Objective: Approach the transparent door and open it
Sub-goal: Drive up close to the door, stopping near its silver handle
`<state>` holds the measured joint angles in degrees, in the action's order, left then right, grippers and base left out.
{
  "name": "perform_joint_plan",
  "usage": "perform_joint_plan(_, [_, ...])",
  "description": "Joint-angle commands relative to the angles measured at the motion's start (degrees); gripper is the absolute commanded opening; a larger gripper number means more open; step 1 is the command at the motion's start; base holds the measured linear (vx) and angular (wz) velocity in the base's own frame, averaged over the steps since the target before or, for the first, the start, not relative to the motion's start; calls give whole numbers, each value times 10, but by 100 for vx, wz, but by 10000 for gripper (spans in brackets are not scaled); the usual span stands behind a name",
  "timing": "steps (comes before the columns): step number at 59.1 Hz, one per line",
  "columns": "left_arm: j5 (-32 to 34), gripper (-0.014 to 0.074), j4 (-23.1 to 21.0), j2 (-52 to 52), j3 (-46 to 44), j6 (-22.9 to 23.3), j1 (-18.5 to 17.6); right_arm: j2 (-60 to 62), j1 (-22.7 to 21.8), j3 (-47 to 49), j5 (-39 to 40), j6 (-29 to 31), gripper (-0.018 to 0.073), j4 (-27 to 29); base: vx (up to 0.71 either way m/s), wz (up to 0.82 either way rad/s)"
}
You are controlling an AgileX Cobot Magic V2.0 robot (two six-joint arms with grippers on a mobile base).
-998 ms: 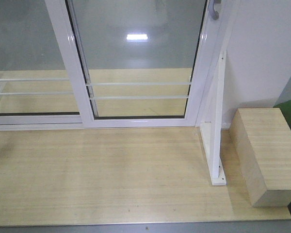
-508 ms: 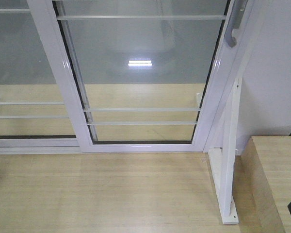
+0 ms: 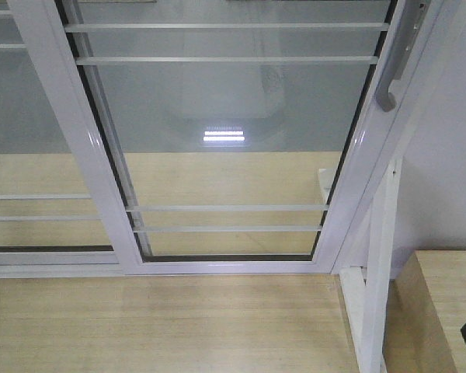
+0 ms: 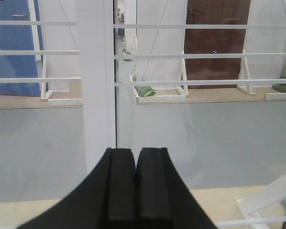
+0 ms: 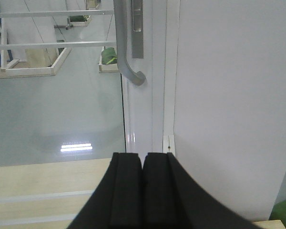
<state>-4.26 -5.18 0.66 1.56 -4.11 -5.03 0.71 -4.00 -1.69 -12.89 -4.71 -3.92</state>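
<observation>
**Inspector:** Front view first. The transparent door (image 3: 225, 116) fills the middle of the view, closed against the right-hand jamb. Its pull handle (image 3: 396, 70) is on the right stile, top right of the view.

**Assessor:** Count?

**Inspector:** Two glass panels: the door and a handleless panel (image 3: 23, 155) overlapping it on the left. One handle. Four bars (image 3: 225, 207) across the door, in an upper pair and a lower pair. One white brace (image 3: 377, 264) stands beside the jamb, and one wooden block (image 3: 443, 303) lies to its right. Neither arm is identifiable here.

**Assessor:** Left wrist view?

**Inspector:** The left gripper (image 4: 135, 157) has its pads pressed together and holds nothing. It faces a white stile (image 4: 95, 95), with three upper bars visible on each side of it. There is no handle on this side, so I judge this arm is simply held clear.

**Assessor:** Right wrist view?

**Inspector:** The right gripper (image 5: 142, 160) is likewise closed and empty. It points at the door's edge, with the handle's curved lower end above it and apart from it, and a plain wall (image 5: 229, 95) to the right. One handle and four bars show here.

**Assessor:** Why that arrangement?

**Inspector:** The handle is on the right, so the right arm is the one lined up with it. The approach appears nearly complete. The jaws would need to part before any grasp, and the door should then slide leftward.
</observation>
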Motion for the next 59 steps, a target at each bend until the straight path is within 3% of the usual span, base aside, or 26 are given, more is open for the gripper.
perform_joint_plan(1, [46,-2,-4,2,17,0,-2,1,1,-8,46,2,-5,0,17,-2])
perform_joint_plan(59, [39,-2,-4,-17,16,1,-2,-16,1,-7,45,2,-5,0,6,0])
